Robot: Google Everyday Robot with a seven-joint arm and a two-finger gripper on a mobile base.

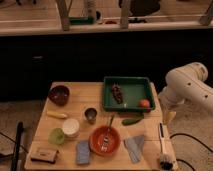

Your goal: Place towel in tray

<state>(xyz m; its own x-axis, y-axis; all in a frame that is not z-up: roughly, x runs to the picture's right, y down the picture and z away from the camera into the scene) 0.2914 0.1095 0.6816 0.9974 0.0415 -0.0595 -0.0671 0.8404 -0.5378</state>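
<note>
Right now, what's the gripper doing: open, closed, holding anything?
Gripper: cannot be told. It hangs at the right edge of the table, beside the tray, apart from the nearest towel.

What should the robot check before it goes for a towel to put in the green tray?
1. Towels spotted: ok. The right towel and left towel lie at the front of the table, either side of the orange plate.
2. Towels uncovered: ok, nothing lies on either.
3. Room in tray: ok, the green tray has bare floor in its middle.
4. Gripper over a towel: not ok, the gripper hangs by the table's right edge.
5. Brush clear of right towel: ok.
</note>
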